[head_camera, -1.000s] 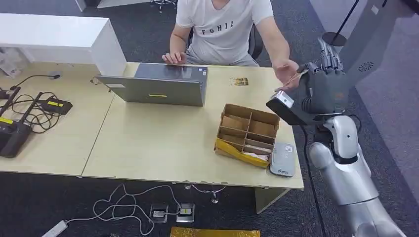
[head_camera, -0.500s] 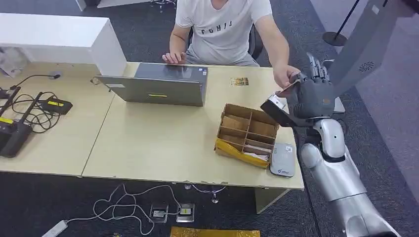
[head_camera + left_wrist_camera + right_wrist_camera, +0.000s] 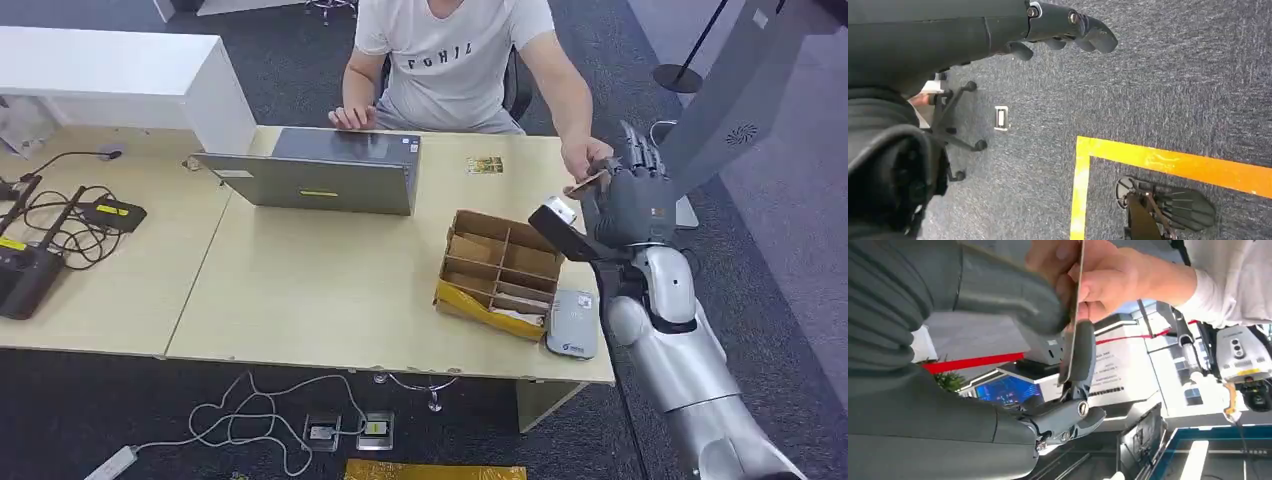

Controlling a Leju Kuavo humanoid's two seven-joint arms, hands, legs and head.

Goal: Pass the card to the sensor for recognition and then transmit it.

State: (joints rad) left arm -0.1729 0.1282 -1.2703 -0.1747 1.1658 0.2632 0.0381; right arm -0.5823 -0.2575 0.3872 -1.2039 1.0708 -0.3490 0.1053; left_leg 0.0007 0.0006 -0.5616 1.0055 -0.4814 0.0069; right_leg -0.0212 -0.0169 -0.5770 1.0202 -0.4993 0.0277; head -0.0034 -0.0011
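Observation:
My right hand is raised past the table's right end and pinches a thin card between thumb and finger. In the right wrist view the card stands edge-on against my dark finger, and the person's hand grips its other end. The person's hand reaches over the table corner to it. The grey sensor pad lies flat at the table's front right corner. My left hand hangs over the carpet, holding nothing.
A person in a white shirt sits behind the table at an open laptop. A compartmented cardboard box stands beside the sensor. Another small card lies near the back edge. Cables and routers crowd the left end.
My right hand has dropped and moved left toward the person with the card. The person's open hand has closed its fingers on the card.

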